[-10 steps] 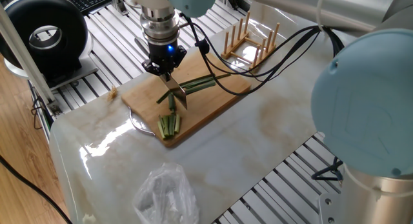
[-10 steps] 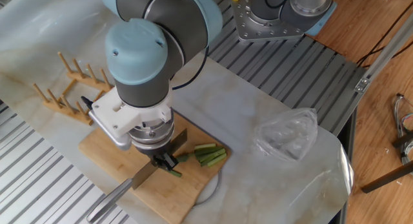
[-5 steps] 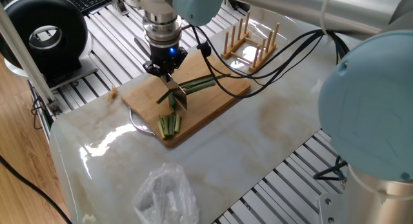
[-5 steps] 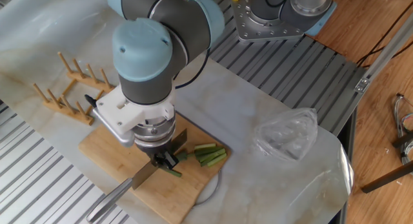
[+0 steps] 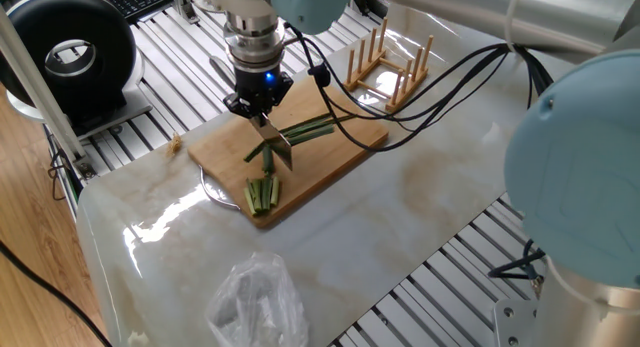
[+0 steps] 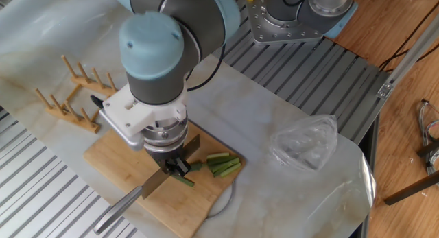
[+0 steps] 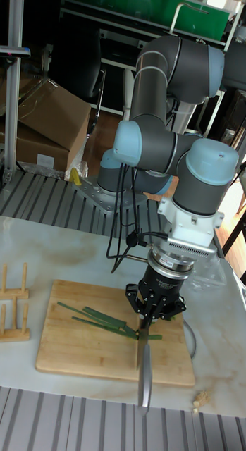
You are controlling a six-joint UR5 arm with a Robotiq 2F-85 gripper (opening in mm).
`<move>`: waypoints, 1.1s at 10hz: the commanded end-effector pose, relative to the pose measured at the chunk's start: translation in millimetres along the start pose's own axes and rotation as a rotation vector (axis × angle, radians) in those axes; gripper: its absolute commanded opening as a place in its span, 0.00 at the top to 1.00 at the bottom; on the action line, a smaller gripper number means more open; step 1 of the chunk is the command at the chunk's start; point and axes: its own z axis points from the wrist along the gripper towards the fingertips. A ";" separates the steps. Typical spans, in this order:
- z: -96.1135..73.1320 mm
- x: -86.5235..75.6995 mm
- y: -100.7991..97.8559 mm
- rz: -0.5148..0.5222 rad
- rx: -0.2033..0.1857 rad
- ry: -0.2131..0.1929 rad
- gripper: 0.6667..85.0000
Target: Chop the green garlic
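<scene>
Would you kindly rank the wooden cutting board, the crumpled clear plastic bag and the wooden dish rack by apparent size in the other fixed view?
1. Wooden cutting board
2. Crumpled clear plastic bag
3. Wooden dish rack, partly hidden by the arm and farther away, so unsure.

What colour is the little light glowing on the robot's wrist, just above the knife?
Blue. The small light sits on the dark wrist above the gripper; it shows best in the fixed view with the black fan.

A wooden dish rack point(image 5: 388, 67) is parked on the marble tabletop point(image 5: 420, 207) behind the cutting board point(image 5: 340, 152); a crumpled plastic bag point(image 6: 305, 145) is left nearby.
</scene>
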 end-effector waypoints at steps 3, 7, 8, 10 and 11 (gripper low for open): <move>12.2 -2.6 1.1 0.006 -0.025 -0.023 0.99; -9.1 7.8 -4.8 -0.006 -0.028 0.015 0.99; -13.1 10.3 -5.7 -0.005 -0.031 0.025 0.99; 5.5 7.4 -5.9 -0.005 -0.041 -0.003 0.99; 15.2 6.9 -8.5 -0.005 -0.034 -0.015 0.99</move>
